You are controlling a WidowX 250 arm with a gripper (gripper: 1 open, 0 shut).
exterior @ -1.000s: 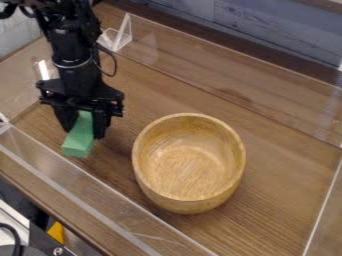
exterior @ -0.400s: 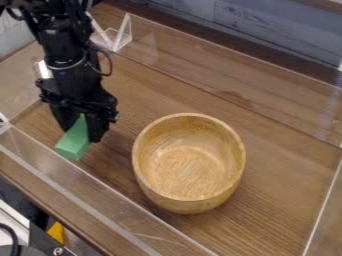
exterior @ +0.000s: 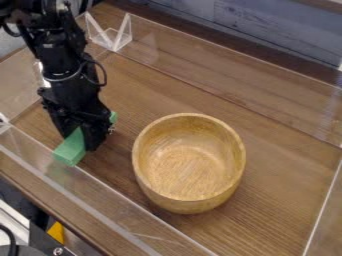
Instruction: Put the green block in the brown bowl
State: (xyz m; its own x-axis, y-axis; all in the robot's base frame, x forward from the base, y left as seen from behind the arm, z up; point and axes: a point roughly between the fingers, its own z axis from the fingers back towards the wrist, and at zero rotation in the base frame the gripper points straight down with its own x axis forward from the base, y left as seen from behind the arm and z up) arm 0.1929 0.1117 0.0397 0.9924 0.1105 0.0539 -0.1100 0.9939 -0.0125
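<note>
The green block is a short bright green bar, tilted between the black fingers of my gripper at the left of the wooden table. Its lower end hangs near the tabletop, close to the front clear wall. My gripper points down and is shut around the block's middle, which the fingers partly hide. The brown bowl is round, light wood and holds nothing. It stands to the right of the gripper, a short gap away from the block.
A low clear plastic wall runs along the table's front and sides. A small clear plastic stand sits at the back left behind the arm. Bare wood tabletop stretches behind the bowl.
My gripper has shifted slightly down with the green block in it. The bowl has not moved.
</note>
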